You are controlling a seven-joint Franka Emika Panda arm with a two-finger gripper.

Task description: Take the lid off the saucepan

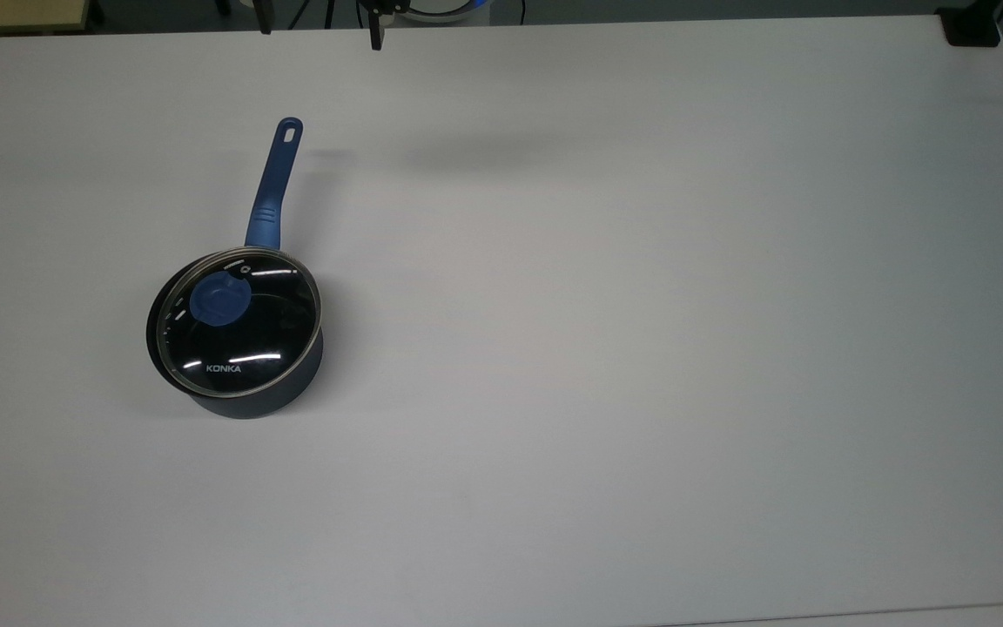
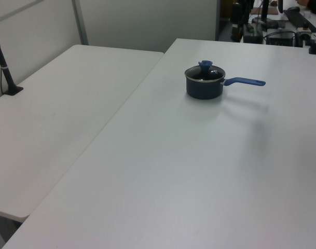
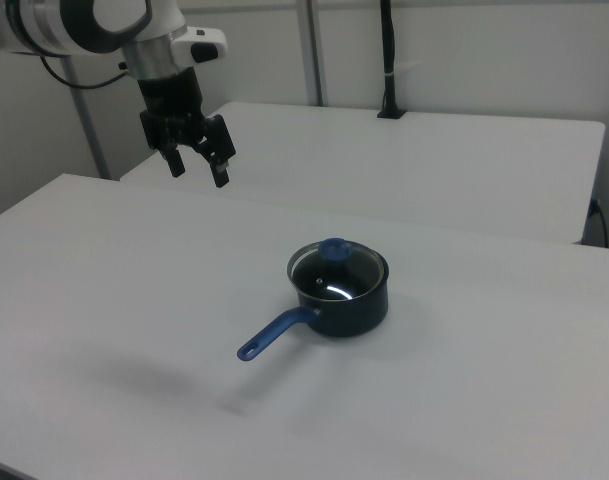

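A dark navy saucepan [image 1: 249, 396] [image 2: 203, 89] [image 3: 356, 310] stands on the white table [image 1: 641, 305], its long blue handle [image 1: 273, 183] [image 2: 245, 81] [image 3: 274, 334] pointing toward the top view's upper edge. The clear glass lid [image 1: 240, 320] [image 3: 336, 272] with a blue knob [image 1: 220, 298] [image 2: 205, 65] [image 3: 333, 249] and "KONKA" lettering rests on the pot, sitting slightly off-centre. My gripper [image 3: 197, 168] hangs high above the table, well to the right view's left of the pan, open with nothing between its fingers. Two dark fingertips poke in at the top view's upper edge.
A second white table [image 2: 59, 114] [image 3: 414, 150] adjoins this one. A black post [image 3: 389, 60] [image 2: 4, 67] is clamped to it. Cables and equipment [image 2: 272, 26] crowd the far end in the left view. A black block [image 1: 972, 26] sits at the top view's upper right corner.
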